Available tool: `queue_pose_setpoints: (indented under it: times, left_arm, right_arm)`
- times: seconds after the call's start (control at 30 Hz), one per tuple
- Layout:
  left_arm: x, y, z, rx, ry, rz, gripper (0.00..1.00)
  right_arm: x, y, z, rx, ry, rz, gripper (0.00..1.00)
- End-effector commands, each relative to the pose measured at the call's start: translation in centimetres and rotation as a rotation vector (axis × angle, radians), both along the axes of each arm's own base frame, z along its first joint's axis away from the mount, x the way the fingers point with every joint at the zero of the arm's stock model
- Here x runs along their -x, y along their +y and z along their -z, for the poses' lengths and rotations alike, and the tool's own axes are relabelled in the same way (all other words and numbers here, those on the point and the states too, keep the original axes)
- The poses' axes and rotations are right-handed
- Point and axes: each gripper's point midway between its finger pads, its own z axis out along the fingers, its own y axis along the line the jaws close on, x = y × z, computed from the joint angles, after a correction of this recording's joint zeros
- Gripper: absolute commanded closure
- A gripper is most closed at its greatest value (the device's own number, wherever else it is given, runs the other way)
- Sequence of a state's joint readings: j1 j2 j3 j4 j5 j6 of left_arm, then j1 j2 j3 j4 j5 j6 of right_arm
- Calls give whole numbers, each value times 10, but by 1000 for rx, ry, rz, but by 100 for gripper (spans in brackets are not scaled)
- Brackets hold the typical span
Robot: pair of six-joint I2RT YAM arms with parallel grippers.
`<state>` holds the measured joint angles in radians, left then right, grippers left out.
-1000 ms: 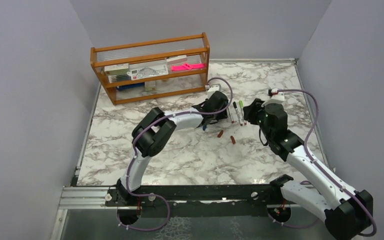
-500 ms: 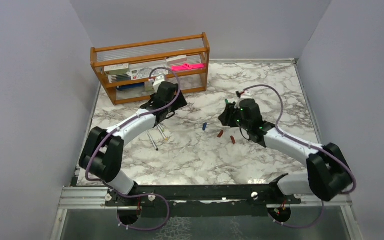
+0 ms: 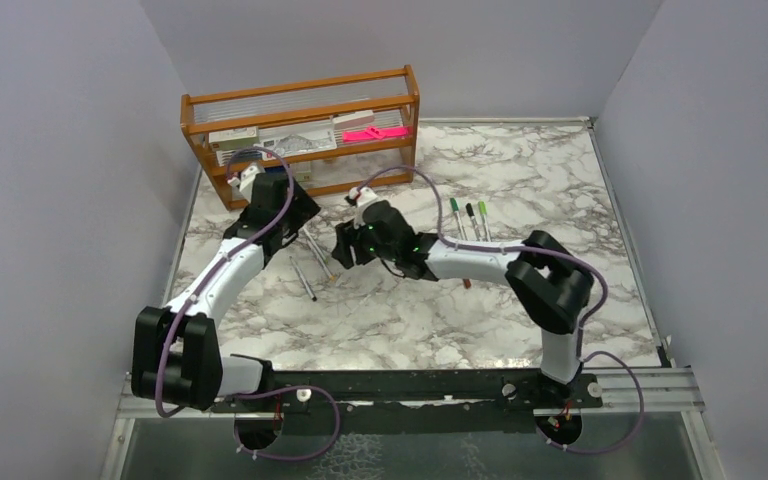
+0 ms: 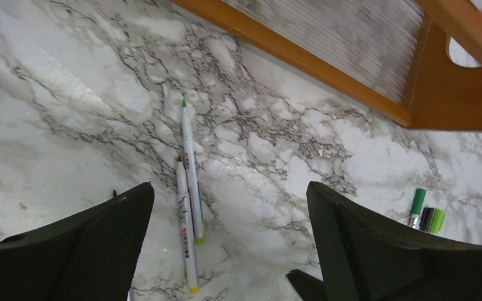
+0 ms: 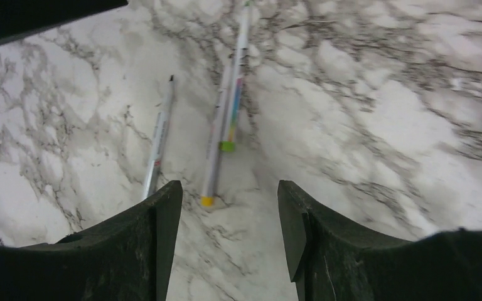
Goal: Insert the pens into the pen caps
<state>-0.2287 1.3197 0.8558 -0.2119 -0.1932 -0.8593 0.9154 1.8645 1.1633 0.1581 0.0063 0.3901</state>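
**Left gripper** (image 4: 229, 191): jaws apart, nothing between them.
- Two pens lie on the marble table (image 4: 56, 119) ahead of the jaw gap, offset toward the finger at the left of the wrist view.
- The green-ended pen (image 4: 191, 172) and the yellow-ended pen (image 4: 186, 235) lie side by side and touching. Both run roughly along the tool's forward axis, coloured ends toward the tool.
- The yellow end is the nearer one, near the bottom edge of the wrist view. Neither pen touches a finger.
- The three capped pens (image 4: 427, 213) lie beyond the outer side of the other finger, well apart from the gap.
- The wooden rack (image 4: 301, 59) stands further ahead of the tool.

**Right gripper** (image 5: 229, 188): jaws apart, nothing between them.
- The same pair lies just ahead of this gap. The yellow end is closest, just beyond the fingertips.
- The pens stretch away from the tool, leaning slightly toward the right of the wrist view.
- A grey pen (image 5: 158, 147) lies separately, ahead of the finger at the left of the wrist view and near-parallel to the pair. It touches neither the pair nor the finger.

**Top view**: the loose pens lie between the two tools.
- The capped pens lie behind the right tool, on the far side of its arm.
- A small red cap (image 3: 467, 284) shows at the near edge of that arm, well behind the fingers.
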Motion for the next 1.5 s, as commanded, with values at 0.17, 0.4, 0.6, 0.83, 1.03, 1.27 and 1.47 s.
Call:
queue_pose_setpoints:
  times: [0.17,0.4,0.6,0.83,1.03,1.27,1.47]
  left_arm:
    - [14,41,3,64,25,-53,5]
    - [16,51,5,77,19,-62,5]
    - [15,51,5,76,15,-57,5]
    - [15,51,5,74,11,-54,5]
    - [13,50,1,77,-4,-49,5]
    - [-12,0,-58,261,-261,191,5]
    - [-15,-53,-129,397,-529,448,5]
  right_arm:
    - [24,58,36,100,-12,-102,46]
    - [26,57,66,220,-21,-67,50]
    - [27,52,87,293,-18,-57,63]
    - [32,50,92,319,-24,-48,89]
    - [27,39,70,299,-71,0,99]
    - [27,14,-4,152,-146,82,99]
    - [21,-25,-77,-91,-94,146,99]
